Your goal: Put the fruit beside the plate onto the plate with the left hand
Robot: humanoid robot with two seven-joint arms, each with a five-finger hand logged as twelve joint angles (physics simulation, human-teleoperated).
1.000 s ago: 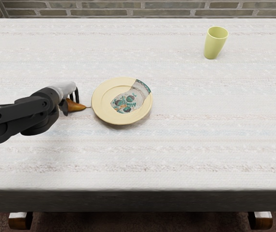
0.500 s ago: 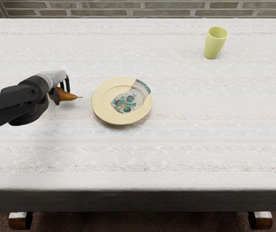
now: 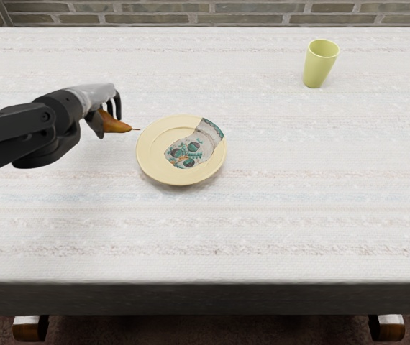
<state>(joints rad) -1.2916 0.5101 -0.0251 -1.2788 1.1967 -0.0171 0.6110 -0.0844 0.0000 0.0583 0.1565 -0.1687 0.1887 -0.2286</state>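
Head view. Left arm enters from the left edge of the frame, dark grey links, pale wrist section. Left hand point(image 3: 104, 109) sits left of centre, in the upper half of the picture. Its dark fingers point(image 3: 116, 105) are curled down and clamped on the fruit point(image 3: 118, 127). The fruit is small, orange-brown and tapered, with its thin tip pointing right toward the plate point(image 3: 147, 159).

The fruit is just beside the plate's upper left rim and not over it. Cannot tell if it touches the table point(image 3: 277, 223).

The plate is pale yellow with a patterned patch on its right half, and lies flat near frame centre. A yellow-green cup point(image 3: 321, 62) stands upright at the upper right, well apart from the plate. A brick wall point(image 3: 190, 12) runs along the top edge.
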